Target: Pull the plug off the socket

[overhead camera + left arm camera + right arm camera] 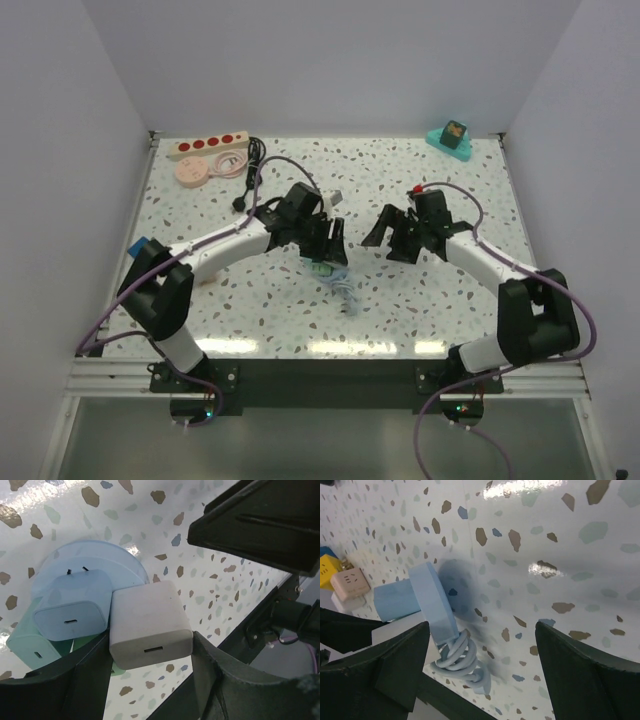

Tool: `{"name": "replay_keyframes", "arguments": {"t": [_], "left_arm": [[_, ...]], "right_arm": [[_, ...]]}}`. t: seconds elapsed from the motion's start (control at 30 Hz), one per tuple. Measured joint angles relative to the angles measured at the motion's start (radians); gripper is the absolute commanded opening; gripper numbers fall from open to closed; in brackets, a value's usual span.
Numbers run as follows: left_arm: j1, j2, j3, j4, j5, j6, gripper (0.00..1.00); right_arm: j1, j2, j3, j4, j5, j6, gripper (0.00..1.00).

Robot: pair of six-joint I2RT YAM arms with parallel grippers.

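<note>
Black two-finger left gripper and right gripper hang, the left gripping a white block, the right spread wide and empty, over pale charger blocks, well nearer than the long cream-white power strip. The small black plug lies just this side of that strip, seemingly out of its outlets.

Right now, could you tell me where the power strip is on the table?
In the top view, the power strip lies in the far left corner of the table, against the back edge, just behind the round pink disc.
</note>
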Motion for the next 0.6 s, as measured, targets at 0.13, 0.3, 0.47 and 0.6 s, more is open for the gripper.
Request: {"name": "replay_keyframes", "arguments": {"t": [0.13, 0.3, 0.47, 0.6], "left_arm": [[0.054, -0.043, -0.073, 0.034, 0.097, 0.079, 0.0], [0.064, -0.056, -0.103, 0.072, 0.186, 0.122, 0.0], [0.063, -0.056, -0.104, 0.102, 0.241, 0.126, 0.0], [0.063, -0.056, -0.104, 0.115, 0.242, 0.126, 0.0]], "right_arm": [[-0.002, 0.089, 0.001, 0.074, -0.096, -0.001, 0.86], [-0.003, 0.173, 0.001, 0.164, -0.224, -0.006, 0.85], [0.008, 0.227, 0.009, 0.215, -0.316, -0.03, 0.8], [0.038, 0.267, 0.015, 0.225, -0.351, -0.044, 0.68]]}}
